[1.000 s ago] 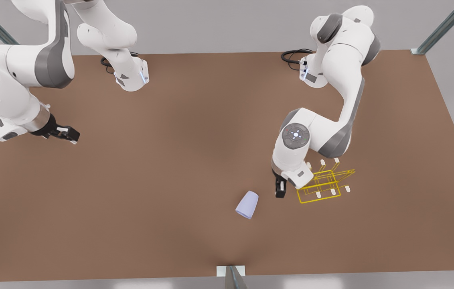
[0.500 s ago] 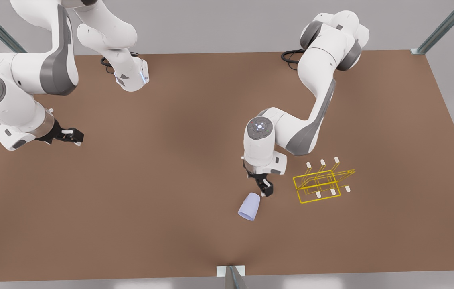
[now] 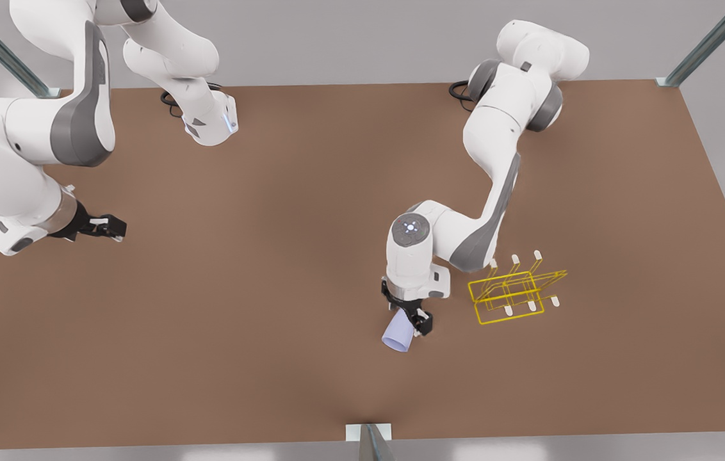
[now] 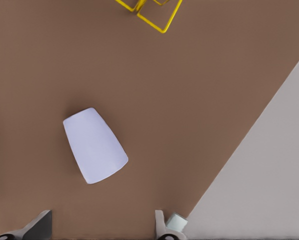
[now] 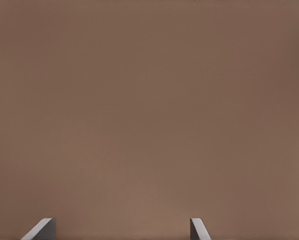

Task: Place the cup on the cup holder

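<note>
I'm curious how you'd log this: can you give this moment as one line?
left gripper: open, over lying cup | right gripper: open, waiting over bare table | cup holder: no cup on it

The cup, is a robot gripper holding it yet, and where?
No. The cup lies on its side on the table, ungripped. The left gripper hovers open over it; the right gripper waits open, empty.

My left gripper [image 3: 415,320] points down, fingers spread wide; my right gripper [image 3: 109,227] waits open, far aside.
</note>
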Tool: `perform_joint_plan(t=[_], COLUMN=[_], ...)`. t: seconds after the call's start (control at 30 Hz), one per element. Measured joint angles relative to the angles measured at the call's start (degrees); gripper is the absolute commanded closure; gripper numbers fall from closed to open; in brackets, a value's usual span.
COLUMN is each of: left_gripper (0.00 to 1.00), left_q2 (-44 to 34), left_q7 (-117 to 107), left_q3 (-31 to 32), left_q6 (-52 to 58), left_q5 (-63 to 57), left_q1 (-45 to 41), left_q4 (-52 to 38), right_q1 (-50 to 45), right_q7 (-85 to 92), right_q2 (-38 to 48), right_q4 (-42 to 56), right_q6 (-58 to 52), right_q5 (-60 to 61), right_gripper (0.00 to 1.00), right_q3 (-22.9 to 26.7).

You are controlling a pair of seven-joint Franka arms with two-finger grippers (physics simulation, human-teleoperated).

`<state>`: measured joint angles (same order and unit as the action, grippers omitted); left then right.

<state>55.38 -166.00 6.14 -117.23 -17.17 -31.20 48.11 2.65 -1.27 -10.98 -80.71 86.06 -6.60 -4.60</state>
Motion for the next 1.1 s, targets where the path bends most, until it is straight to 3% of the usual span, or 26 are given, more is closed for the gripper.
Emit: perform_joint_plan(t=[0.1,0.5,0.63,1.1], left_gripper=[0.00,0.00,0.00,0.00], left_q2=[0.7,0.3,0.4,2.4], left_q7=[0.0,0.0,0.0,0.0], left_q3=[2.0,-0.4,-3.2,-2.8], left_q6=[-0.7,4.9,4.1,-1.6], left_q5=[0.7,10.1,11.0,14.1], left_q1=[0.6,4.0,3.4,4.0], left_q4=[0.1,0.3,0.3,3.1], right_q1=[0.2,0.5,1.7,1.7], right_q7=[0.4,1.3,1.5,2.1], right_q2=[0.1,0.0,1.3,0.9], right_q4=[0.0,1.9,1.4,2.0], right_q6=[-0.9,0.8,1.6,2.4], right_q5=[0.1,2.4,3.6,4.3], right_gripper=[0.00,0.00,0.00,0.00], right_q3=[0.0,0.0,0.3,0.2])
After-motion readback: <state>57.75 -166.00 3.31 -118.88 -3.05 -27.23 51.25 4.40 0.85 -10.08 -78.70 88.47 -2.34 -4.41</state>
